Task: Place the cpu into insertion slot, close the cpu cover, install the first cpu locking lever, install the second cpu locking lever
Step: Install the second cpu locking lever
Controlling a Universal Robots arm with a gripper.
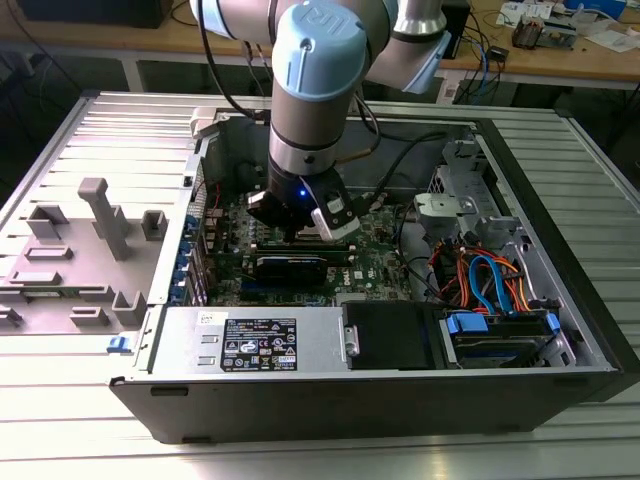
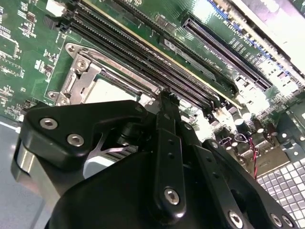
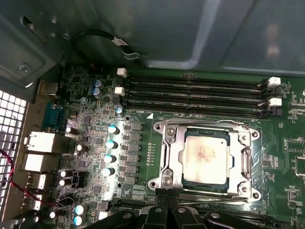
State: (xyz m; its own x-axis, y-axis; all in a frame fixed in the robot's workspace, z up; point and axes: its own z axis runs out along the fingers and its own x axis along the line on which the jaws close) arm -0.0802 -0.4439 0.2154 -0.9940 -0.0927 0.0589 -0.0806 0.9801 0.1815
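Note:
In the first wrist view the cpu (image 3: 206, 155) lies flat in the insertion slot (image 3: 251, 135), its silver top showing through the cut-out of the cpu cover (image 3: 172, 151), which is folded down over it. My gripper (image 3: 167, 196) is shut, its fingertips together at the socket's edge beside a thin metal lever (image 3: 209, 196) that runs along that side. The second wrist view has the black fingers (image 2: 167, 124) in front of the same socket, with the cpu cover (image 2: 90, 71) and part of the cpu (image 2: 110, 90) showing. In the exterior view the gripper (image 1: 300, 232) reaches down into the open computer case.
Long black memory slots (image 3: 195, 95) run beside the socket. Rows of capacitors (image 3: 110, 143) and rear ports (image 3: 40, 143) stand nearby. In the exterior view a black card (image 1: 290, 265), a power supply (image 1: 255, 343) and drive cables (image 1: 490, 280) surround the board; a grey fixture (image 1: 100, 215) sits at that view's left.

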